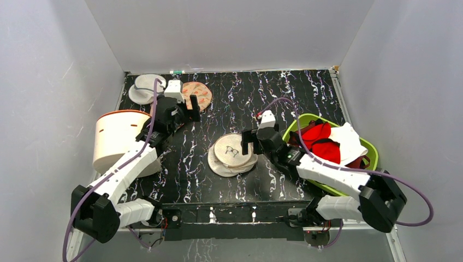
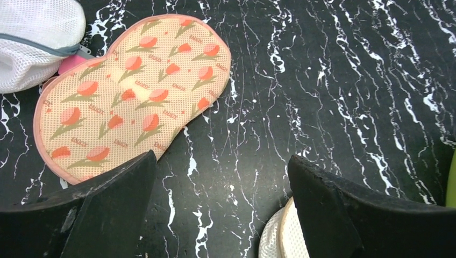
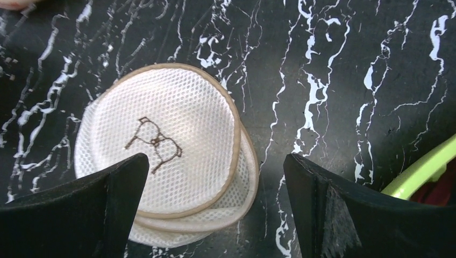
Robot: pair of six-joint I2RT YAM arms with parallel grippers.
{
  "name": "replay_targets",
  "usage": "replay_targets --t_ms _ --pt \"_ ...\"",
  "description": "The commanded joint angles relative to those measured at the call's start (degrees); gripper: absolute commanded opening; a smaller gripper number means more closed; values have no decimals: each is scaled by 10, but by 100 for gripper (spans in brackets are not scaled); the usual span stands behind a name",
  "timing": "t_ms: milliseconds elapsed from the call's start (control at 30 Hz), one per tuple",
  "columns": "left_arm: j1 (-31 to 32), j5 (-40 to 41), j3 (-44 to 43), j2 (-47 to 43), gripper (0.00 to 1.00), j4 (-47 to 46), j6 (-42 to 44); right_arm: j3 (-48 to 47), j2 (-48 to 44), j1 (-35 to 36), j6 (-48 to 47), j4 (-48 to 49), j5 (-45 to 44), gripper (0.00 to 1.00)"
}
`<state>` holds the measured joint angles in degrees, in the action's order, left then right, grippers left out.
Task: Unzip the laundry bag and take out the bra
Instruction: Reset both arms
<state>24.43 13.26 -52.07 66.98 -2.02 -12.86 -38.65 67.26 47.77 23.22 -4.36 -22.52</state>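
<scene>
The laundry bag lies flat at the table's middle, its two cream mesh halves stacked and offset, with a dark stitched mark on top. It fills the left of the right wrist view, and its edge shows in the left wrist view. The bright red bra lies in the green basket at the right. My right gripper is open and empty just above the bag's right edge, seen in its own view. My left gripper is open and empty over bare table, seen in its own view.
A white tub with orange rim lies at the left. A greyish mesh pod and a floral peach pouch sit at the back left, both also in the left wrist view, the pouch beside the pod. A white garment shares the basket.
</scene>
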Motion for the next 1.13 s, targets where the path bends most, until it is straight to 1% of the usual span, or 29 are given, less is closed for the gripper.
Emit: replay_targets --t_ms 0,33,133,200,267,333,433,500,533,567,667,767,933,967,1033,1067,1100 --pt "-3 30 28 -20 93 -54 16 -60 40 -74 -37 42 74 98" --pt "-3 40 25 -15 96 -52 15 -77 46 -97 -28 36 90 98" --pt "-6 48 -27 11 98 -22 16 -137 65 -179 -5 -7 139 98" --pt "-17 25 -80 23 98 4 17 -184 76 -233 -1 -45 169 98" --pt "-46 -21 -140 29 99 29 7 -232 78 -268 -11 -91 163 98" --pt "-63 -53 -210 32 98 64 1 -290 72 -275 -31 -142 119 98" --pt "-65 -60 -326 34 98 131 5 -365 41 -275 -80 -187 79 98" --pt "-65 -60 -381 25 98 165 3 -398 5 -275 -105 -200 53 98" --pt "-65 -60 -395 16 98 173 0 -409 -18 -275 -115 -198 52 98" --pt "-65 -62 -400 4 98 173 -2 -417 -42 -275 -125 -194 58 98" --pt "-65 -73 -375 -51 98 148 -10 -432 -112 -275 -140 -177 88 98" --pt "-65 -62 -356 -91 98 146 -14 -436 -153 -275 -134 -164 100 98" --pt "-65 -54 -372 -119 98 181 -18 -437 -186 -275 -97 -162 53 98" --pt "-65 -55 -375 -124 98 187 -18 -434 -190 -275 -98 -167 51 98" --pt "-65 -52 -379 -131 98 195 -23 -402 -203 -275 -121 -147 64 98" --pt "-65 -53 -380 -134 98 197 -25 -398 -205 -275 -120 -148 61 98" --pt "-65 -55 -379 -137 98 197 -25 -415 -199 -275 -109 -166 54 98"
